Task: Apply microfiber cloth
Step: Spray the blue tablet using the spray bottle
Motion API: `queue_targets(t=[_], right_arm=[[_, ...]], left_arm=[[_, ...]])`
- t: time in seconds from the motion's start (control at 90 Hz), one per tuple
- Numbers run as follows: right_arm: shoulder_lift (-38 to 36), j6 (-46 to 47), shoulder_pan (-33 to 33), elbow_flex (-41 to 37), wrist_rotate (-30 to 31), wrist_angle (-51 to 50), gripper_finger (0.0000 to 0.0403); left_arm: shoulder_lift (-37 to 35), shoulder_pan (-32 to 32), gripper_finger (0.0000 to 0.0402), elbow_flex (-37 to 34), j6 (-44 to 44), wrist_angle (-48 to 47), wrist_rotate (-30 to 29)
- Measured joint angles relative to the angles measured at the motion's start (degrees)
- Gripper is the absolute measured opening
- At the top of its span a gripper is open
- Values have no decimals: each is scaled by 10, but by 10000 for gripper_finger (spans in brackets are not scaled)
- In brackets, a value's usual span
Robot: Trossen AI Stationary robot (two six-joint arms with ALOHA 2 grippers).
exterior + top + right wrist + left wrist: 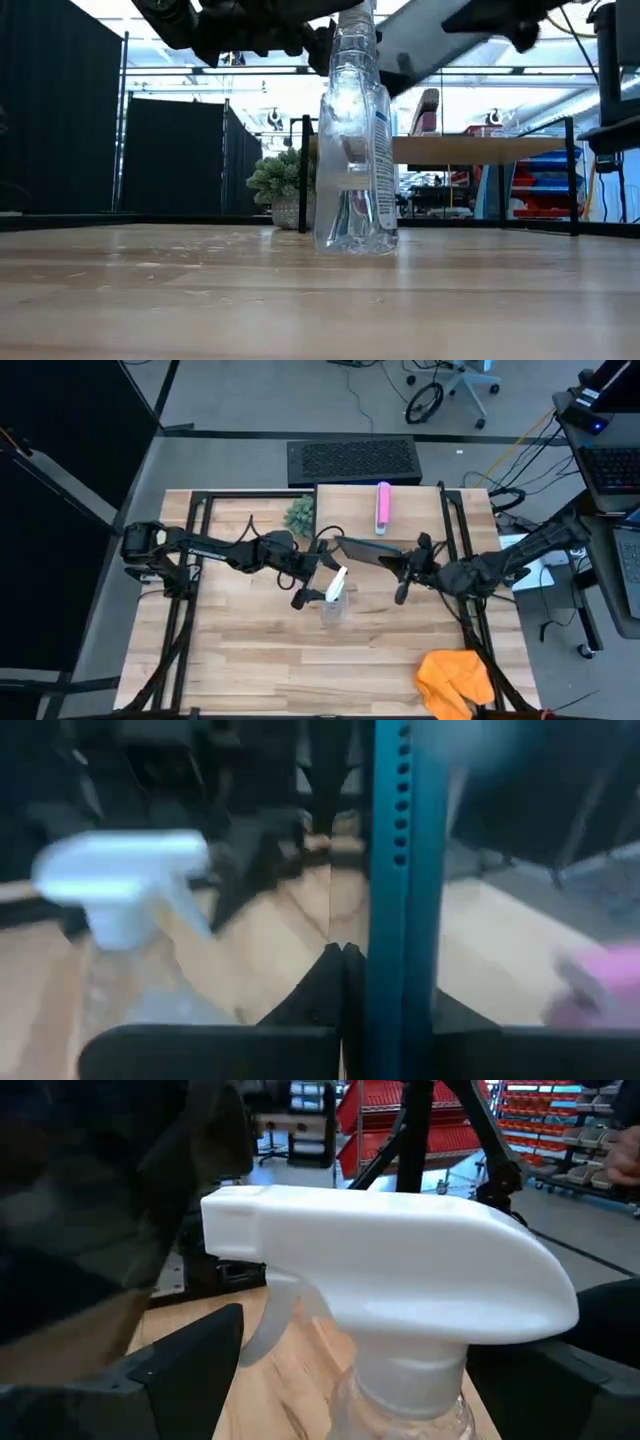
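At the table's near right corner our bright orange microfiber cloth (455,678) lies untouched, while our left gripper (312,588), fingers wide around the clear spray bottle (335,598), could topple it, and our right gripper (408,572) pinches the dark flat tablet (368,549).

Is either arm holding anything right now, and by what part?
The right gripper holds the tablet by one edge, off the table. The left gripper straddles the spray bottle's neck, open.

One cloth (455,678), one bottle (334,600), one plant (299,513)
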Motion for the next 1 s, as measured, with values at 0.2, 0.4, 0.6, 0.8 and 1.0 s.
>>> queue_targets(t=[0.2,0.4,0.6,0.8,1.0], right_arm=[[1,-4,-12,0,-33,15,8],[1,-3,-11,0,-35,16,9],[1,-3,-11,0,-35,1,9],[-5,1,-11,0,-33,-33,9],[-33,35,-8,0,-35,-89,9]], left_arm=[[0,0,298,0,0,0,0],[-1,0,236,0,2,-3,0],[-13,0,270,3,6,-50,-22],[-48,10,318,2,26,-144,-34],[-99,23,335,-2,32,-250,-62]])
